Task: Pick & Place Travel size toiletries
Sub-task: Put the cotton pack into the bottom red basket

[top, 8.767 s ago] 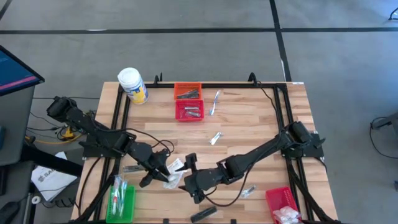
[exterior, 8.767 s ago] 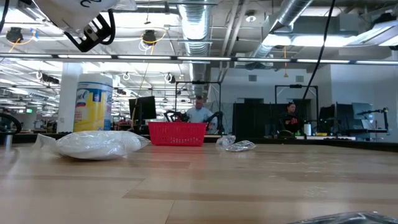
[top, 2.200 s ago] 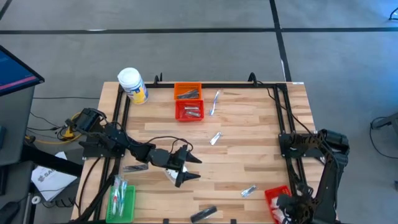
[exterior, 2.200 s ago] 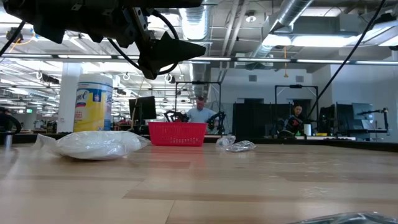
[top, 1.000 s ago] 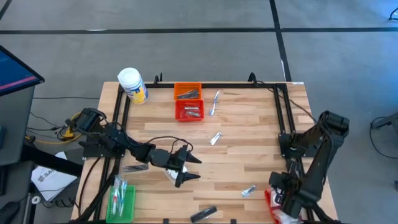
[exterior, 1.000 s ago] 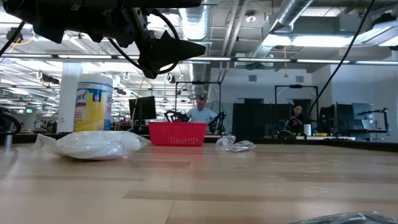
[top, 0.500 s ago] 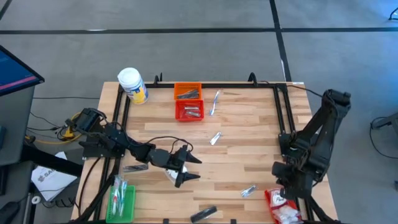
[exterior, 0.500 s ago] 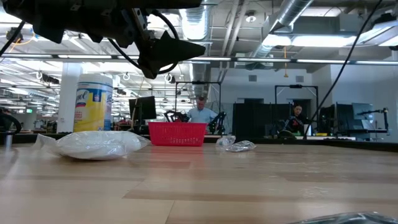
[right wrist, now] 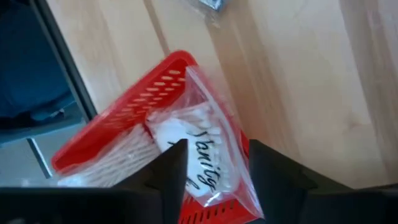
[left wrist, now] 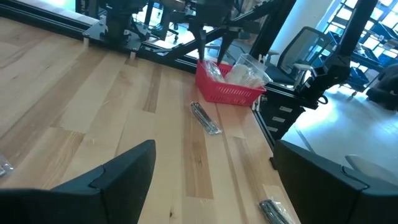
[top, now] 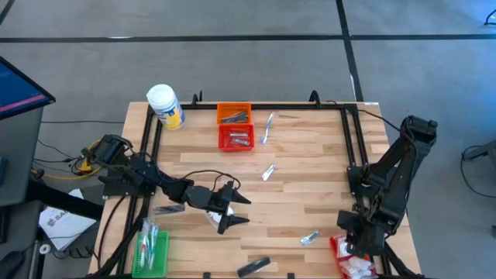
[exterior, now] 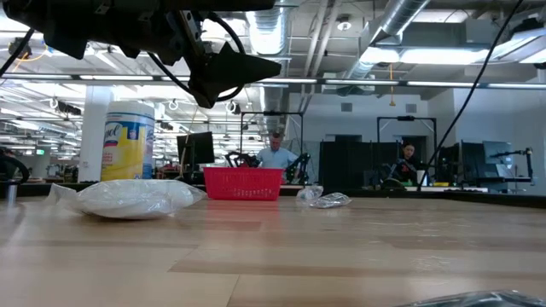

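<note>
Two dark robot arms work at the light wooden slatted table [top: 310,194]. The right gripper [right wrist: 212,163] hangs directly above the red plastic basket at the table's near right corner [top: 347,254], its fingers parted a little and empty. Below it, a clear plastic bag of white packets [right wrist: 196,152] lies in that basket. The left gripper [top: 235,207] hovers over the table's near left-centre with its fingers spread wide, holding nothing. A white packet [top: 212,219] lies on the table just beside it.

Loose toiletries on the table:
- silver-grey foil sachet [top: 310,237], near the red corner basket
- silver-grey foil sachet [top: 269,172], mid-table
- dark slim tube [top: 253,266], at the near edge

A green plastic basket [top: 152,252] sits at the near left. An orange plastic basket [top: 233,114] and a second red basket [top: 236,138] stand at the far side.
</note>
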Tool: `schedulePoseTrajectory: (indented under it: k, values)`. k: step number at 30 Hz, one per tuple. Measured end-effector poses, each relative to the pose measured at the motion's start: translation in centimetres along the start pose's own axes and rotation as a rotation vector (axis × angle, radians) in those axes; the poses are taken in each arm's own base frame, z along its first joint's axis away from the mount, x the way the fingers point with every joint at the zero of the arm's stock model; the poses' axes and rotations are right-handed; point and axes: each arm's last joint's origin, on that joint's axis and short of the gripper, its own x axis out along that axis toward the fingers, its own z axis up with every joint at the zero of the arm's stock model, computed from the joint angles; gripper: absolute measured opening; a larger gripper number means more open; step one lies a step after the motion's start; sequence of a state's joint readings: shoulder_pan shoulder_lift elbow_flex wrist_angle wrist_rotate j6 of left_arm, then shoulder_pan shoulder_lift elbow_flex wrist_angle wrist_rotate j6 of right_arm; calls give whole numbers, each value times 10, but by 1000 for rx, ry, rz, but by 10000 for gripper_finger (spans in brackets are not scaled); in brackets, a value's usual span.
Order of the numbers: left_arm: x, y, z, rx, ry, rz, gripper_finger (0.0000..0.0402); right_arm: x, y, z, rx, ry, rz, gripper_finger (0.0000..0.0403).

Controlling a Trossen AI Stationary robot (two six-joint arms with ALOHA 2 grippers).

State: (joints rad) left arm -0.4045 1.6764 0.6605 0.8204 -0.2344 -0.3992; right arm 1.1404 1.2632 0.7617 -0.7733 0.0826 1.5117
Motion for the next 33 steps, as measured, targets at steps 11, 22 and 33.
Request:
schedulePoseTrajectory:
  k: [11,22,33]
  values:
    - [0,0,0,-1,-1,-1,319,2,-1,2,-15,6,-16,204]
    - [0,0,0,-1,-1,-1,319,8,1,0,-72,82,-28,44]
    - [0,0,0,-1,-2,2,319,5,8,-2,-157,113,-11,4]
